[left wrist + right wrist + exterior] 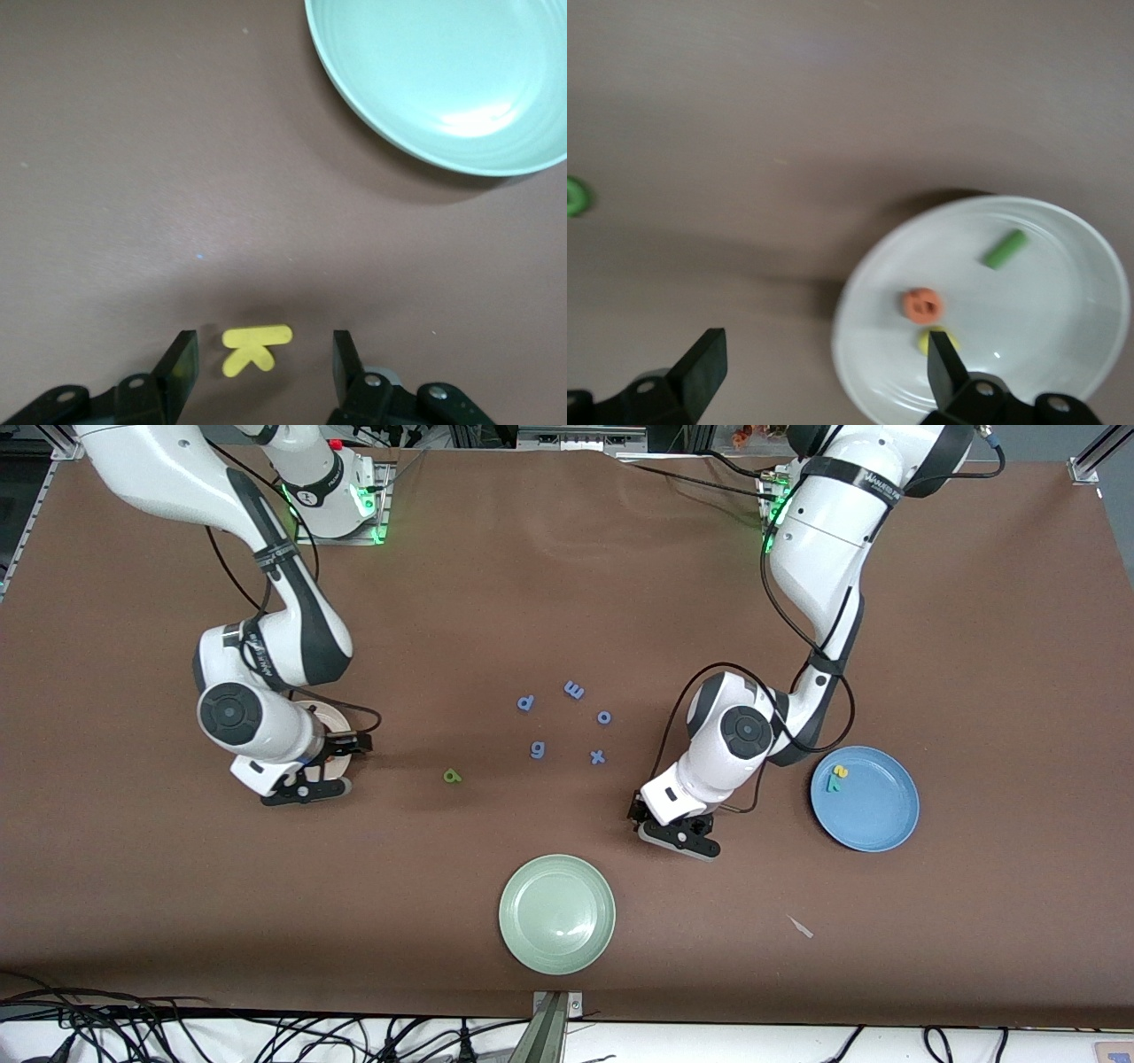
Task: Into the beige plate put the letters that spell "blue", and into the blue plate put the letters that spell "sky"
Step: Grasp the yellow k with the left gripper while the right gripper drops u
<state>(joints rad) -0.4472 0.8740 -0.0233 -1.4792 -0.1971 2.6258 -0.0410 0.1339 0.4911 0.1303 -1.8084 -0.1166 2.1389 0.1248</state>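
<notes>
Three letters of "blue" are lying in the beige plate (pixel 1063 266): the green l (pixel 1005 249), the orange e (pixel 922 305) and the yellow u (pixel 935 337). The right hand (pixel 824 372) is being held released over that plate's rim. The green b (pixel 453 777) is waiting on the worktop (pixel 567 584). In the blue plate (pixel 877 819) the yellow s (pixel 840 772) and teal y (pixel 834 785) are resting. The yellow k (pixel 255 346) is being straddled on the worktop, ungrasped, by the released left hand (pixel 262 367), near the pale green plate (pixel 354 53).

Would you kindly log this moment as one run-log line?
left gripper: open, straddling yellow k on table | right gripper: open over beige plate | green b: on table
</notes>
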